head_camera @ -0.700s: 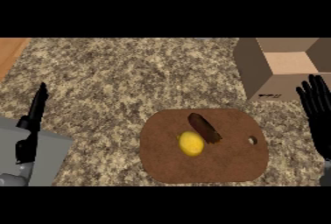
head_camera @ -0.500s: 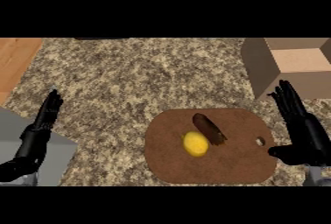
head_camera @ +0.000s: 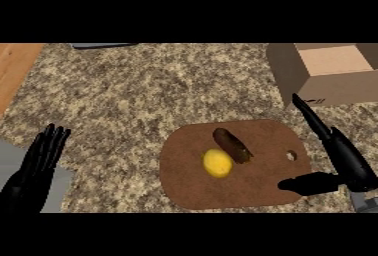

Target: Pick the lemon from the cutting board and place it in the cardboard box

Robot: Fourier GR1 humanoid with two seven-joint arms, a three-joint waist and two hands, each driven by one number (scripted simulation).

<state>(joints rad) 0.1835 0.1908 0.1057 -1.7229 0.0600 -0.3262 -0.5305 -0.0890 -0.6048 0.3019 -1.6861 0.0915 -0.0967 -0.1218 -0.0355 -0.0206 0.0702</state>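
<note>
The lemon [head_camera: 217, 163] is seen on the board [head_camera: 255, 187], just beside a brown item [head_camera: 232, 145]. The right hand [head_camera: 347, 160] is held at the board's right edge, fingers straight, thumb apart. The box [head_camera: 310, 82] stands beyond the board; the left hand [head_camera: 33, 172] rests open, well left.

No legible text anywhere; a small dark mark on the cardboard box [head_camera: 317, 87] front is too blurred to read.

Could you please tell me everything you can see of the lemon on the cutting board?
The lemon is a small, smooth, bright yellow oval, whole and uncut. It lies on the brown wooden cutting board, left of its middle. A dark brown, elongated item lies right beside its upper right. No hand touches it; the right hand is open at the board's right edge.
</note>
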